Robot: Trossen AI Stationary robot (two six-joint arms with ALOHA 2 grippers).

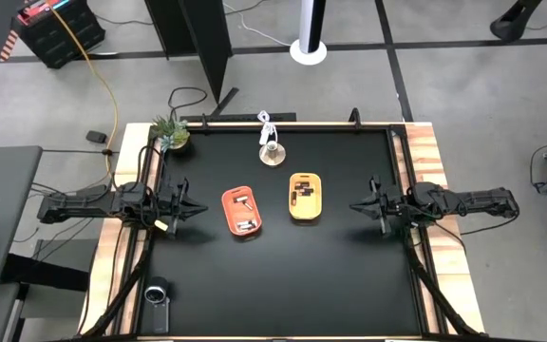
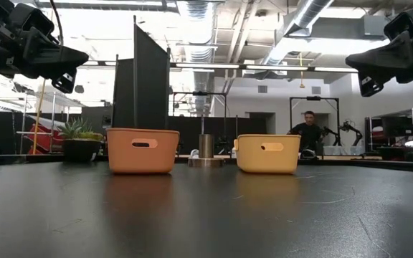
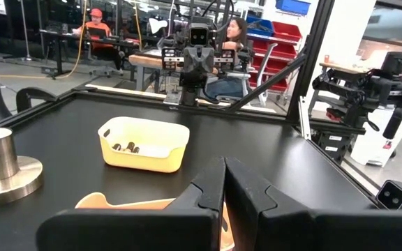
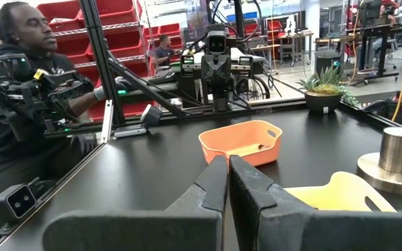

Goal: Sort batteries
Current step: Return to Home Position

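The orange oval tray (image 1: 241, 211) sits left of the table's middle and holds silvery-white batteries (image 1: 246, 225). The yellow oval tray (image 1: 306, 196) stands to its right with dark batteries (image 1: 302, 191) inside; they also show in the left wrist view as dark batteries (image 3: 125, 147). My left gripper (image 1: 201, 206) hovers shut above the table, left of the orange tray. My right gripper (image 1: 353, 203) hovers shut to the right of the yellow tray. In the low view both grippers hang high above the table, holding nothing.
A metal cylinder on a round base (image 1: 272, 152) stands behind the trays, a white cable beside it. A small potted plant (image 1: 171, 133) sits at the far left corner. A round dark object (image 1: 156, 294) lies at the near left edge. People are in the room beyond.
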